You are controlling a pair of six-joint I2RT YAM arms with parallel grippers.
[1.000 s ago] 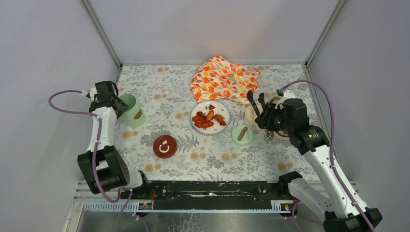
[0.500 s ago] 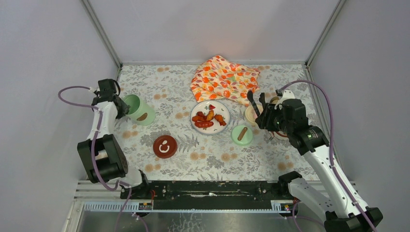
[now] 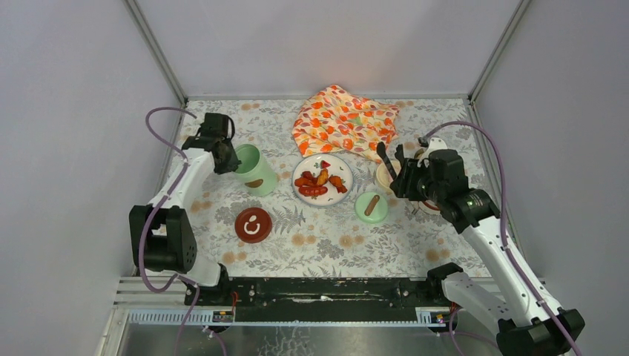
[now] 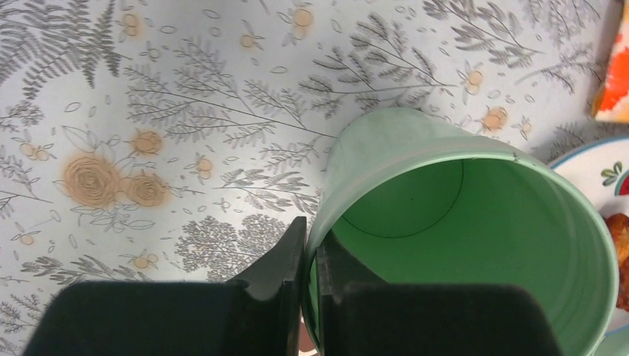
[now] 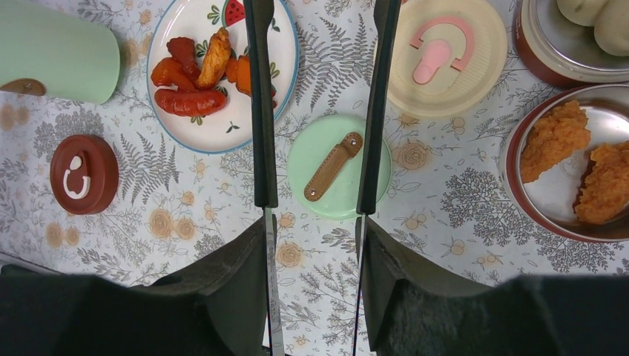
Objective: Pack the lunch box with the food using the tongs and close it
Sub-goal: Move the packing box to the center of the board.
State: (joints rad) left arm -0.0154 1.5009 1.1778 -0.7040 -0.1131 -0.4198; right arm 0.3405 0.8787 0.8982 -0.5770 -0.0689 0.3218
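My left gripper (image 4: 310,237) is shut on the rim of the mint-green pot (image 4: 475,222) of the lunch box, one finger inside and one outside. The pot is empty and stands just left of the white plate (image 3: 346,172). My right gripper (image 5: 313,237) holds the tongs (image 5: 259,111). Their two dark arms are spread, hanging above the green lid (image 5: 337,167) and the plate's edge. Orange-red food (image 5: 196,74) lies on the plate. A steel bowl (image 5: 552,196) holds fried chunks (image 5: 552,137), and another holds pale balls (image 5: 608,22).
A cream lid (image 5: 445,55) lies beside the green one, and a dark red lid (image 3: 253,224) sits near the front left. The orange flower-patterned cloth (image 3: 343,119) is bunched at the back. Grey walls close in on both sides.
My left gripper has shut on the green pot's rim and carried the pot right, from the left wall to beside the plate. The right arm with the tongs has barely moved.
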